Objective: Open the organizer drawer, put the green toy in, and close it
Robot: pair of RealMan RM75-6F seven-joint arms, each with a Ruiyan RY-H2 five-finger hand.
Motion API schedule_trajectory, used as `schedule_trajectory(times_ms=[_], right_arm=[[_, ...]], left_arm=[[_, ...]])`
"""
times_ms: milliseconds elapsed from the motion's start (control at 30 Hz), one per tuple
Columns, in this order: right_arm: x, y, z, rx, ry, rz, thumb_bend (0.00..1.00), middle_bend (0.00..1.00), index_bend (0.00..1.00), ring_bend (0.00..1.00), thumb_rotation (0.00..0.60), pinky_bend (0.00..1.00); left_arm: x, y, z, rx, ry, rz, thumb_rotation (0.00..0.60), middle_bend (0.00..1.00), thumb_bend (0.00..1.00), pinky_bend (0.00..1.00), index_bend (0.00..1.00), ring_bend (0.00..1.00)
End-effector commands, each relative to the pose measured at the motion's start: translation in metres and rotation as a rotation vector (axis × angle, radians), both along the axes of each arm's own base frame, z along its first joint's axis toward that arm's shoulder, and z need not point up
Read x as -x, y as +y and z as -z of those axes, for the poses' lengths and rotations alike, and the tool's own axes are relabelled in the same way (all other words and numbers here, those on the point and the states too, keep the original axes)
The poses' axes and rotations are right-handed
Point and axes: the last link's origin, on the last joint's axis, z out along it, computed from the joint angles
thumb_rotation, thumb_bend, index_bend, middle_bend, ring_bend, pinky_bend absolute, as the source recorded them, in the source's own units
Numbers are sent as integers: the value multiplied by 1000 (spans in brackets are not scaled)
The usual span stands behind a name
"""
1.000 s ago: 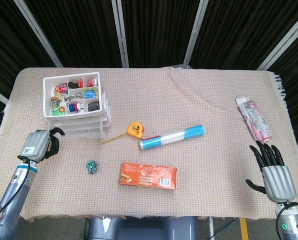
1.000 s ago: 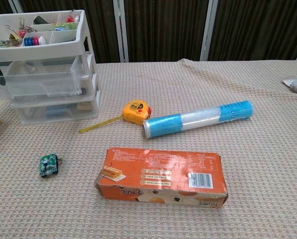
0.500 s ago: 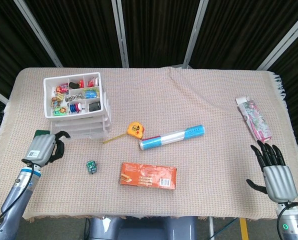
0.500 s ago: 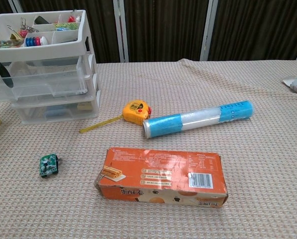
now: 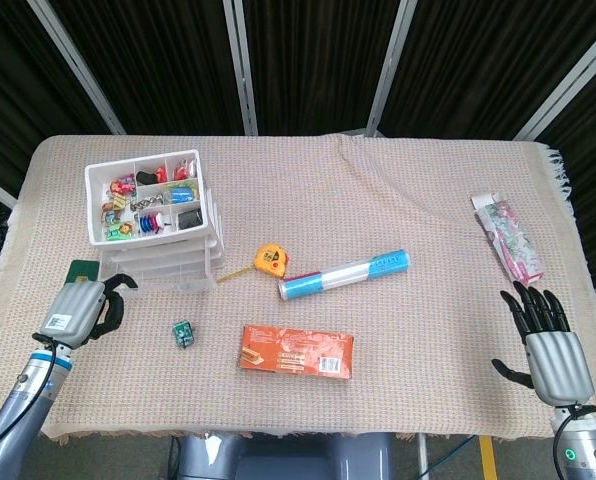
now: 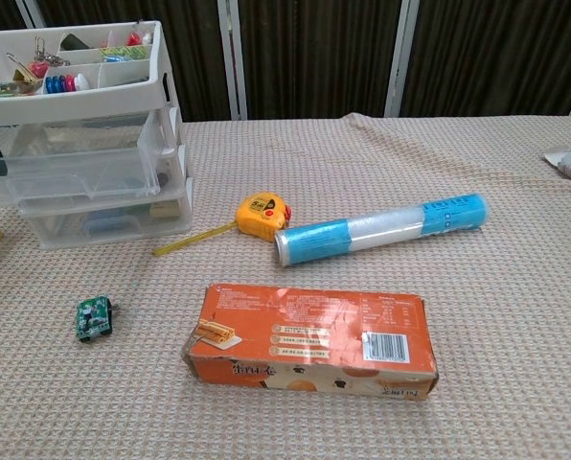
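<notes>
The left hand (image 5: 78, 308) sits by the organizer (image 5: 156, 222); the green toy (image 5: 183, 333) lies on the table (image 5: 378, 200).

The toy is on the cloth, just right of the left hand's curled fingers (image 5: 116, 290) and not touching them. It lies near the front of the organizer and left of the orange box (image 5: 298, 351). I cannot tell if the left fingers hold a drawer. The right hand (image 5: 551, 345) rests at the near right, fingers straight and apart, holding nothing, far from the toy.
</notes>
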Motion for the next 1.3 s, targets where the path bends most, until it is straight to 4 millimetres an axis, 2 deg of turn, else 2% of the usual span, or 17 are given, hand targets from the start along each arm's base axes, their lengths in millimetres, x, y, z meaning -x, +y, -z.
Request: schedule_trajectory(times_ms=[33,267,500,767,833,967,1067,1200,1300], right_arm=[[0,0,0,-1,0,-1,5,0,93,0,600,19],[0,0,1,-3,2,-1,5,0,93,0,600,19],[0,0,0,-1,3,1,5,0,94,0,600,19],[0,0,0,2,0,-1,6,0,93,0,600,19],[0,0,0,1,1,-2,5,0,93,0,600,19],[-1,1,0,1,0,-4,5,0,93,0,600,19],[-1,1,1,-1,2,-6,4,0,93,0,600,19],[-1,1,1,0,4,-4,4,0,93,0,600,19],[0,0,1,2,6,-2,5,0,93,0,600,19]], left_arm=[[4,1,1,10,1,-11,600,809,715,687,391,808],[1,4,7,27,-10,-6,600,809,715,688,389,809],[-4,-3,10,40,-16,21,600,808,714,687,378,808],[0,-8,3,5,6,43,600,804,711,687,259,804],[2,-10,1,-4,11,44,600,802,648,687,223,803],[8,-11,-2,-22,15,42,600,801,425,687,116,803],[11,-11,-6,-39,23,50,600,801,309,687,90,802],[9,-12,-12,-75,23,85,600,801,264,687,87,802],[5,-20,-23,-127,13,152,600,801,258,687,93,802]])
